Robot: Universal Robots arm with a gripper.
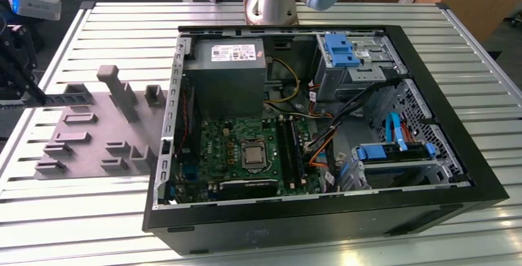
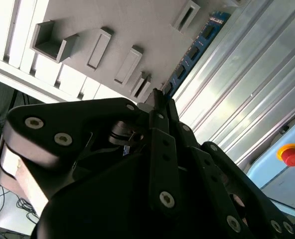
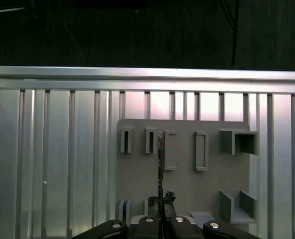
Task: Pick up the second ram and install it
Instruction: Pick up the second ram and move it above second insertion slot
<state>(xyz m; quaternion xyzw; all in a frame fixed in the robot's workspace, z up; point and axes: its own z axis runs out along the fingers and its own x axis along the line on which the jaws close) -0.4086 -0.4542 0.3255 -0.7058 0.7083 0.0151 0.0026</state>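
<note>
Black linkage of the end effector (image 2: 157, 102) takes up the foreground of the second wrist view. Its two fingers converge to a narrow grip on one end of the second ram (image 2: 195, 47). From the fingertips the stick — blue-green, with a row of dark chips — extends away, seen against the edge where the grey fixture plate (image 2: 137, 25) meets the ribbed aluminium bench (image 2: 247, 74). In the first wrist view the same stick appears edge-on as a thin dark line running out from the pinched fingers, seen against the plate between two of its rectangular pockets. Whether the stick touches the plate or hangs just above it cannot be told. A red push-button (image 2: 292, 155) on a pale blue housing sits past the bench edge.

In the exterior view, the end effector stands at the exterior view's left edge, at the outer side of the fixture plate, which carries raised grey blocks (image 1: 114, 88). The computer case (image 1: 481, 180), its side panel off, lies on the bench well apart from it, toward the exterior view's right. Inside are the green motherboard (image 1: 220, 147), long black slots (image 1: 291, 150) beside the processor socket (image 1: 253, 155), a grey power supply (image 1: 228, 76) and blue drive brackets (image 1: 338, 49). The arm's base (image 1: 273, 0) stands behind the case — on the bench's far side.
</note>
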